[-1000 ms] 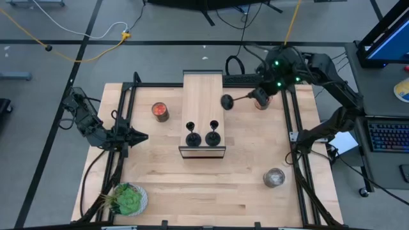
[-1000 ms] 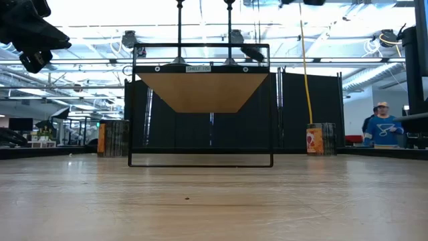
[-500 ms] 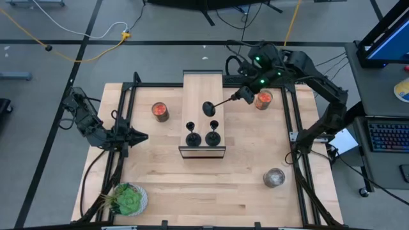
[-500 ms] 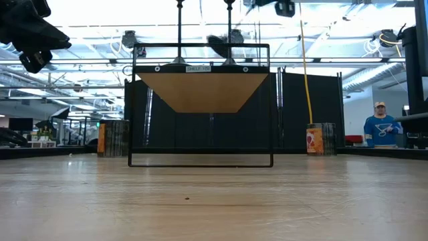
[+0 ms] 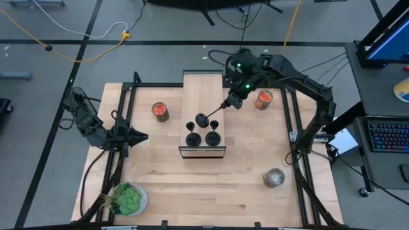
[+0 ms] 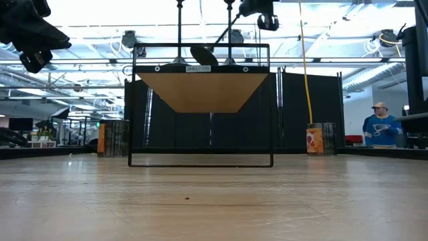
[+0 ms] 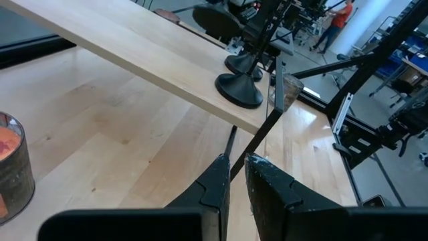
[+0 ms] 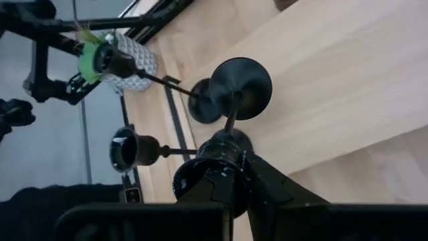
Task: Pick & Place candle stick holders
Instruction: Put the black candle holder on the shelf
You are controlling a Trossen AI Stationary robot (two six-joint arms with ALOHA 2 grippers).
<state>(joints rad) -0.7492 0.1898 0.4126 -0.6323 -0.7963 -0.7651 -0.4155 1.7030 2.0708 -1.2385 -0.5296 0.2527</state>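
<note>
My right gripper [image 5: 231, 102] is over the raised wooden shelf [image 5: 202, 89], shut on a black candle stick holder [image 5: 211, 112] with a round base [image 5: 201, 119], a thin stem and a small cup. In the low view the gripper [image 6: 257, 9] is high and the holder's base [image 6: 200, 55] hangs just above the shelf top. Two more black holders [image 5: 191, 138] [image 5: 213, 136] stand upright on their bases at the shelf's near end. My left gripper [image 5: 138, 135] waits part open at the table's left and holds nothing. My right gripper pinches the holder's cup end [image 8: 215, 166] between its two fingers. The fingers slant down from the far right and lie roughly along the stem [image 8: 231, 119]. The holder sticks out beyond the fingertips, tilted, its base [image 8: 239, 79] lowest and clear of the shelf.
Glass jars with red-orange contents stand left [image 5: 160, 112] and right [image 5: 263, 99] of the shelf. A clear jar [image 5: 274, 177] stands at the near right and a potted plant [image 5: 128, 199] at the near left. A black frame [image 5: 294, 128] borders the table. A person [image 6: 380, 127] stands beyond the table.
My right gripper has carried the holder toward the table's left and somewhat nearer, from over the right red-orange jar to over the shelf. The holder stays tilted, base leading, and now hangs close behind the two standing holders.
</note>
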